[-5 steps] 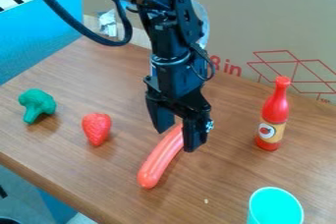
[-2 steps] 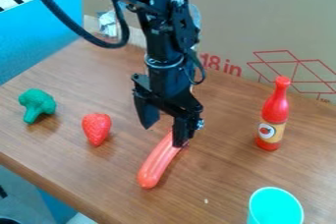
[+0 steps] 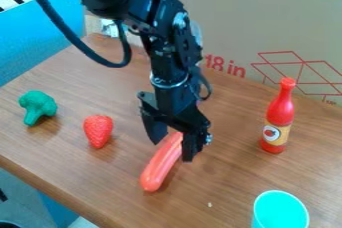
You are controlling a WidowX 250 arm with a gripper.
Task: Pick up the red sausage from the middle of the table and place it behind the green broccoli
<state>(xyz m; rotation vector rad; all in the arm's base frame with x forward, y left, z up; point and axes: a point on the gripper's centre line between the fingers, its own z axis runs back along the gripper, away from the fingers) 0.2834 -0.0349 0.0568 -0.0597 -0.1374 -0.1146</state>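
Over the sausage (image 3: 159, 169) (glossy, reddish) hangs the gripper (image 3: 173, 150).

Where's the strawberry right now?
In the camera view, the strawberry lies on the table left of centre in the picture, between the green broccoli and the sausage under the gripper.

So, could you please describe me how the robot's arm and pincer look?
The arm is black and jointed, with a thick black cable looping beside it and a shiny band above the pincer, which is also black, with two blocky fingers.
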